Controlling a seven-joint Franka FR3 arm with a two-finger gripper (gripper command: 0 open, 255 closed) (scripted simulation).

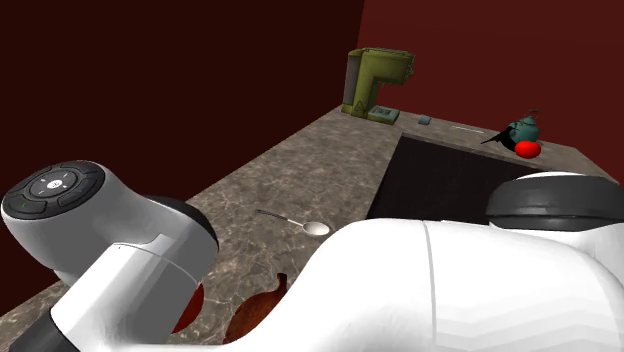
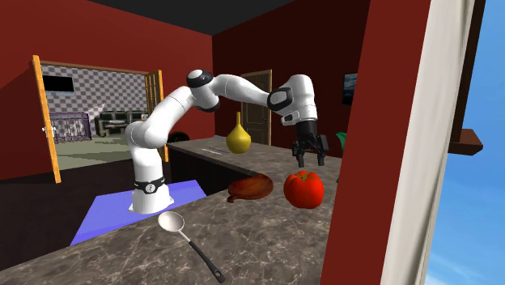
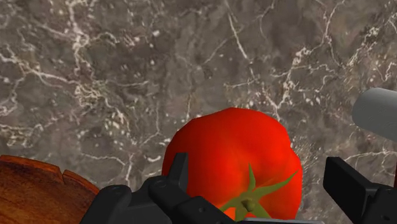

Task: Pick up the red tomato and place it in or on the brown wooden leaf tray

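You're hovering the gripper (image 2: 310, 155), jaws wide, over the tomato (image 2: 303, 189), which is sitting on the counter (image 2: 267, 235) just beside the tray (image 2: 249, 188). It's looking off-centre between the fingers (image 3: 179, 170), so closing now is risking nudging it away.

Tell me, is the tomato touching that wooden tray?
Apart: the wrist view shows a strip of marbled counter between the red tomato and the brown tray.

I see dark red walls (image 2: 105, 36) around a brown marbled worktop (image 2: 267, 243). On the second exterior view's left an orange-framed doorway (image 2: 97, 109) opens on a chequered-walled room; on its right, blue sky (image 2: 490, 194) shows past a white frame (image 2: 417, 202).
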